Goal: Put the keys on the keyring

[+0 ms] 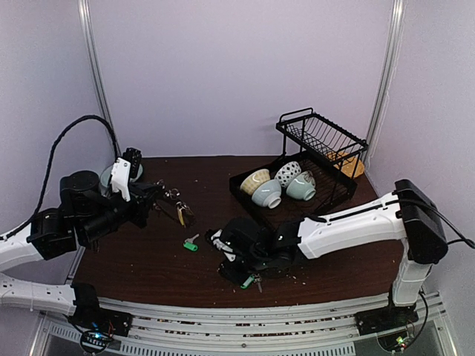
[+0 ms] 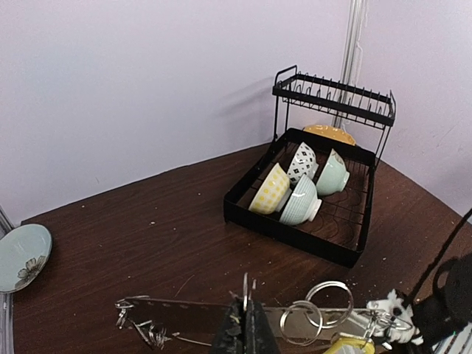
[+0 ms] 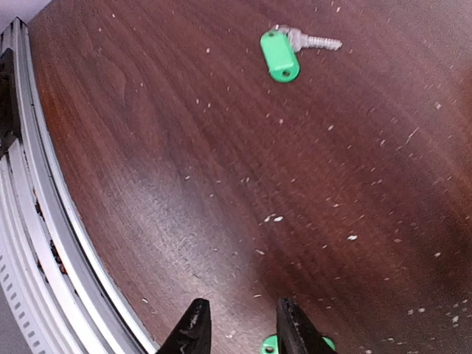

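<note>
Where the ribbed grey rail [image 3: 29, 184] edges the near side of the table [image 1: 148, 259], the right gripper [image 3: 240, 332] hangs low over glossy dark brown wood grain flecked with pale crumbs. Its two black fingers are spread, with nothing between them. A green plastic tag [image 3: 269, 344] shows just beside one fingertip. Farther out on the wood lies a green-tagged key [image 3: 280, 55], flat and alone. In the right wrist view its rounded oblong tag sits toward the rail and its notched silver blade points away to the right. In the top view it runs on a diagonal, blade toward the far right. Beyond it, the left gripper [image 2: 245, 321] has its fingers pinched shut on the thin silver wire of the keyring [image 2: 245, 286], held above the table. Shiny split rings [image 2: 328, 293], a yellow-headed key [image 2: 345, 345] and some small silver keys [image 2: 140, 328] dangle along the wire. Farther back stands a black wire dish rack [image 1: 312, 170] of two tiers, its lower tray holding four bowls on edge: a yellow checked bowl [image 2: 269, 188], a diamond-patterned bowl [image 2: 301, 161] and two pale green ones. A pale plate [image 2: 22, 254] with a flower motif lies at the far left. Plain lilac walls [image 1: 223, 74] close the room.
</note>
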`<control>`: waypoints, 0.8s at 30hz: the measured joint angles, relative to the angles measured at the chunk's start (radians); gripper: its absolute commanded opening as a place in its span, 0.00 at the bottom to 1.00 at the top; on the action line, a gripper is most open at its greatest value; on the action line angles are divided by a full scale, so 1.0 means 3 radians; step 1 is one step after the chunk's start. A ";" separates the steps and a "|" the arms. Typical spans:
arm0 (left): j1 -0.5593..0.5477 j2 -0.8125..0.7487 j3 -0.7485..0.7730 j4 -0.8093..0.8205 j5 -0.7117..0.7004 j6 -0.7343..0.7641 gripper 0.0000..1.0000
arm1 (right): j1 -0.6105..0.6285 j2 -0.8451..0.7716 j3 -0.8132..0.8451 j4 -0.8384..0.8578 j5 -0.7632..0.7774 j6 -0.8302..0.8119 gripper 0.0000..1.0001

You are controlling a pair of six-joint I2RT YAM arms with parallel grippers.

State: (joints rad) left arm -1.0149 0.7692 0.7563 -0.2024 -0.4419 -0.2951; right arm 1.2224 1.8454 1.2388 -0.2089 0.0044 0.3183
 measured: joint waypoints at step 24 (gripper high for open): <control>0.0000 0.0001 -0.0046 -0.0088 -0.0083 -0.0106 0.00 | 0.0154 0.0094 -0.0247 -0.0818 0.0497 0.0378 0.17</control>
State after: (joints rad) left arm -1.0149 0.7696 0.7425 -0.2287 -0.4667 -0.3267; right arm 1.2686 1.8736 1.1648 -0.4541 0.1535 0.4316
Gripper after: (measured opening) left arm 0.005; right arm 0.160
